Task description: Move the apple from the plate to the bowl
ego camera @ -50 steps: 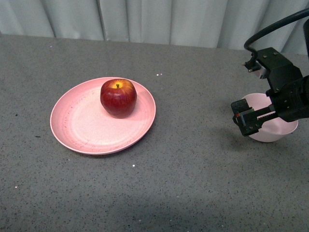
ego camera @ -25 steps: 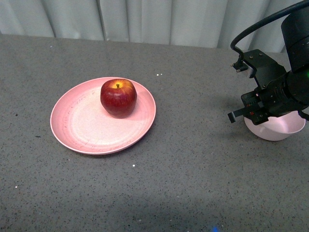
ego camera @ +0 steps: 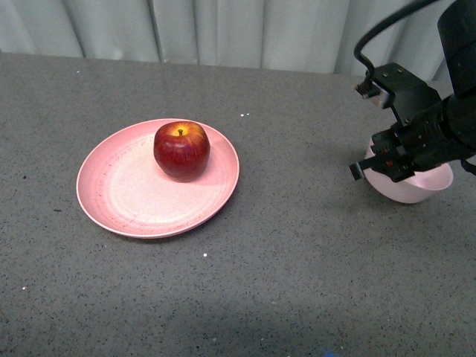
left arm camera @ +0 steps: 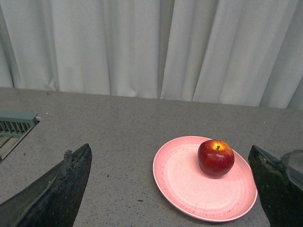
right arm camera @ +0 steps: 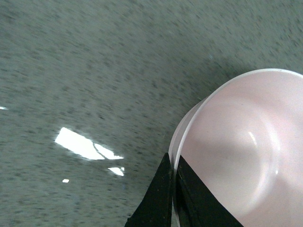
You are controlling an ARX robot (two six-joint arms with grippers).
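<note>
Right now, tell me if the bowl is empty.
Empty: the bowl shows a bare inside; the apple sits on the plate.

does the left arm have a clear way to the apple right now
Probably yes: the left hand is open and faces the apple on the plate, nothing standing between; the right hand grips the bowl, well aside.
</note>
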